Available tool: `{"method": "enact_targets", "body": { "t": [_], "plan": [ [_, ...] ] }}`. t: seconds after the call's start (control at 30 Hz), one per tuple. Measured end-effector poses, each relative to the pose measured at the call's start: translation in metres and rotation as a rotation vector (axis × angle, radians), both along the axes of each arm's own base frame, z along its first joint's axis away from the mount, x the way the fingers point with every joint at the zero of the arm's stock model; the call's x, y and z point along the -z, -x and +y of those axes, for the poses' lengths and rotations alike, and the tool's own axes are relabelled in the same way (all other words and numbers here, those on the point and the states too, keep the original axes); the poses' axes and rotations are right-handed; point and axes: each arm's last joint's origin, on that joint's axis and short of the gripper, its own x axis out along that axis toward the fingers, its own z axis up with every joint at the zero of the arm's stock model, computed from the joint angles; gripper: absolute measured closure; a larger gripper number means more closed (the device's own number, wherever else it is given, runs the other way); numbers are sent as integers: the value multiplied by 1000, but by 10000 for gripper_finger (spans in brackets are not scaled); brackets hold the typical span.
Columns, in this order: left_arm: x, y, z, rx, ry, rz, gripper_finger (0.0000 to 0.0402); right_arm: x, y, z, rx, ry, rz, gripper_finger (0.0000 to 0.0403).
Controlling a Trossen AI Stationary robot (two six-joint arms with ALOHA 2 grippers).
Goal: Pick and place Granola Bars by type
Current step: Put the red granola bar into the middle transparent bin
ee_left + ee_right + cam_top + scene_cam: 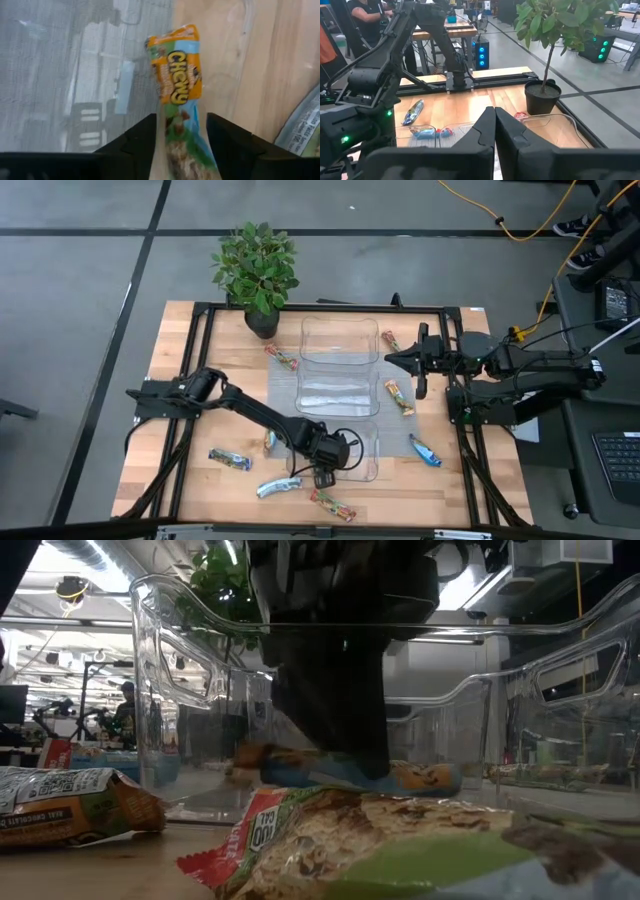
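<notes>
Two arms: both stood over the table, the left one at work in the nearest tray, the right one waiting at the far right.
Left gripper: reached down into the nearest clear tray; its fingers stood parted on either side of an orange-and-blue bar. Whether they pressed the wrapper could not be told.
Orange-and-blue bar: lay on the tray floor between the two dark fingers, its orange end pointing away from the gripper; in the low view it showed as a blue-and-orange strip at the foot of the dark gripper.
Right gripper: jaws closed together and holding nothing, hovering beside the far tray; its fingers met in a single dark wedge.
Trays: three clear ones in a row down the middle of the table, the middle tray lying between the other two.
Bars near the left arm: a blue-silver bar, a second blue-silver bar, a red-multicoloured bar at the near edge, and one bar just beside the arm.
Bars farther out: one near the potted plant, one close to the right gripper, one beside the middle tray, and a blue one on the right.
Table: light wood with a black frame.
</notes>
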Motion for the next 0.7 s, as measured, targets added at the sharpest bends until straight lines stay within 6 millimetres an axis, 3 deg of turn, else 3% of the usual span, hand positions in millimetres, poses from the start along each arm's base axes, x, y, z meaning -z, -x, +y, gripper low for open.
{"method": "enact_targets", "body": {
  "t": [0.23,0.47,0.7],
  "plan": [
    [-39,13,13,-41,-50,-21,211,0,0,0,0,3,1,395],
    [-98,31,23,-108,-49,-169,210,0,0,0,0,2,1,395],
    [-158,63,29,-151,-55,-315,210,1,0,0,0,3,6,395]
  ]
}}
